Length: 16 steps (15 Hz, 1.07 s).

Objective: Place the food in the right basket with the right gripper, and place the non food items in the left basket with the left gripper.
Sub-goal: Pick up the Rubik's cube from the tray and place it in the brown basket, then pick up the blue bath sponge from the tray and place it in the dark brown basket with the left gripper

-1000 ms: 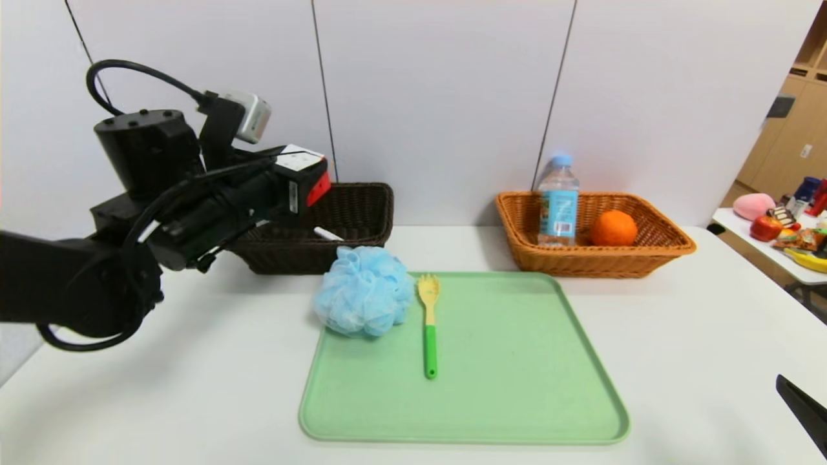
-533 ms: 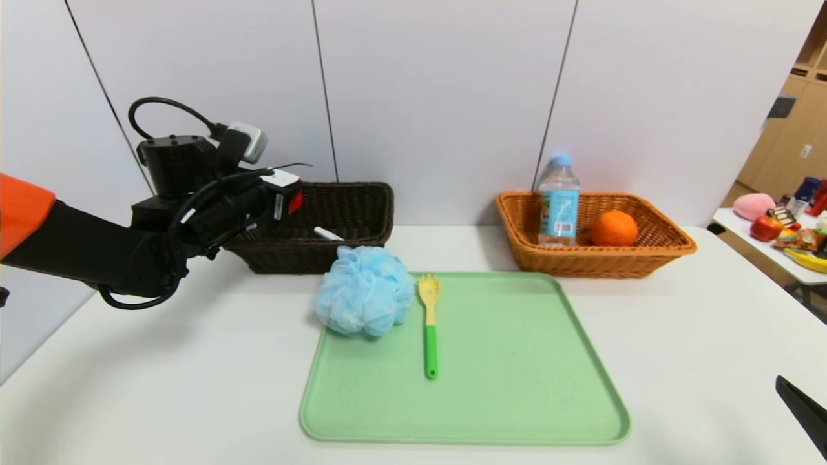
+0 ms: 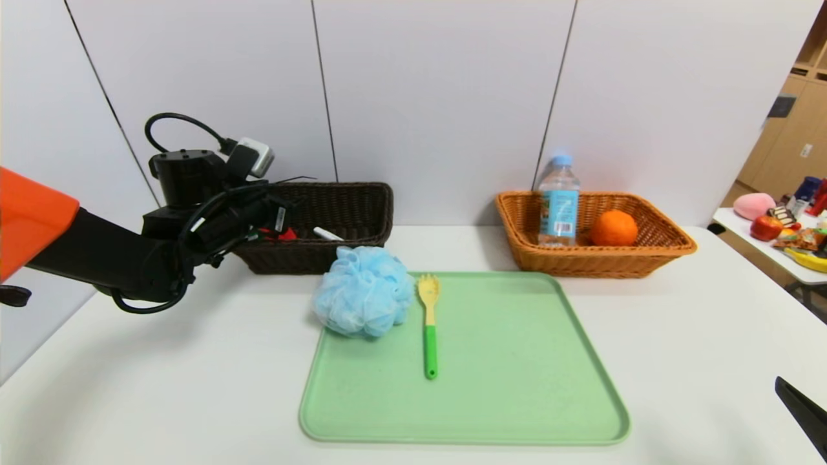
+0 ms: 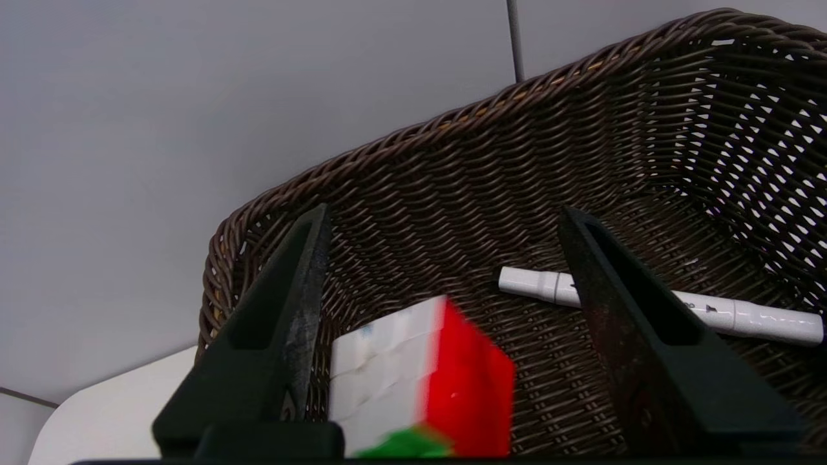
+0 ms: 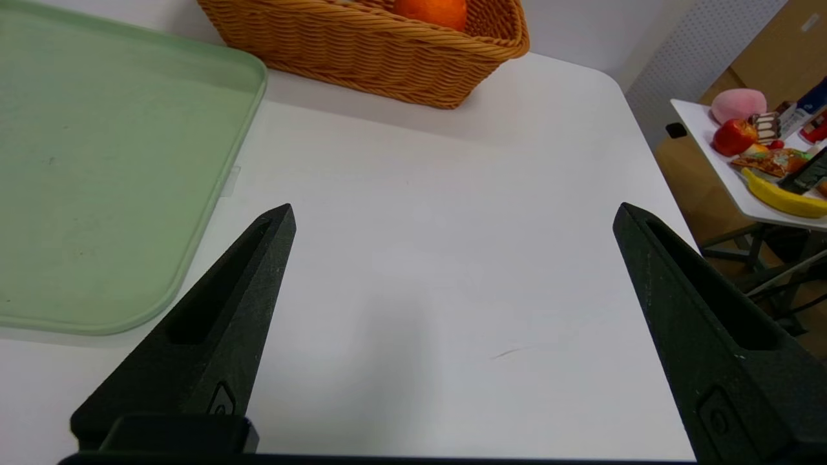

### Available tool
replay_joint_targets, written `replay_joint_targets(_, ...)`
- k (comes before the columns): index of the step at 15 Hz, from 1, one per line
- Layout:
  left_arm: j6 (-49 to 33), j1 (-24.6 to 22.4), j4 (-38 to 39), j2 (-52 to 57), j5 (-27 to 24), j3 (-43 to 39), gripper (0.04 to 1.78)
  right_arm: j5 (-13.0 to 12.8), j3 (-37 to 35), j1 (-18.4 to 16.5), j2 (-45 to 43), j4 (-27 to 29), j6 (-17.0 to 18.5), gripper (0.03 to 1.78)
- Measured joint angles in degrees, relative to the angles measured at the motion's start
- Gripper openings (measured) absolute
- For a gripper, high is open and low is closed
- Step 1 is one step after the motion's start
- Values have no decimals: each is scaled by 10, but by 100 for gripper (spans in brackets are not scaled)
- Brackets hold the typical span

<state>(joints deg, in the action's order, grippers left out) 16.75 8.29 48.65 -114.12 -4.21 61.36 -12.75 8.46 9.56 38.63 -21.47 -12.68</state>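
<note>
Left gripper [image 4: 446,219] is positioned over the dark left basket [image 4: 452,155], jaws spread. The puzzle cube [image 4: 420,381] sits between the jaws, free of the far one, contact with the near one unclear. The white marker [image 4: 743,316] lies beyond the jaws. Right gripper [image 5: 452,213] hovers over the counter [image 5: 439,271], jaws spread, holding nothing.

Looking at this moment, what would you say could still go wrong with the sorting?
1. The puzzle cube sits between the open fingers of the left gripper over the dark basket; it may tumble onto the marker.
2. The bath pouf overhangs the tray edge, touching the spork; grasping either could drag the other.
</note>
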Motion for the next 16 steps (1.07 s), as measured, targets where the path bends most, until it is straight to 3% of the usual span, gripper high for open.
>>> replay_joint_targets(8,-27,21,7,75,-36,-33,155,0,-4,-2,-1,0,0,170)
replay_joint_targets(13,-107,108,29,180,-27,-230,163,3,-14,-3,-9,0,0,170)
replay_joint_targets(16,-120,148,125,198,-20,-352,165,3,-14,-3,-11,0,0,170)
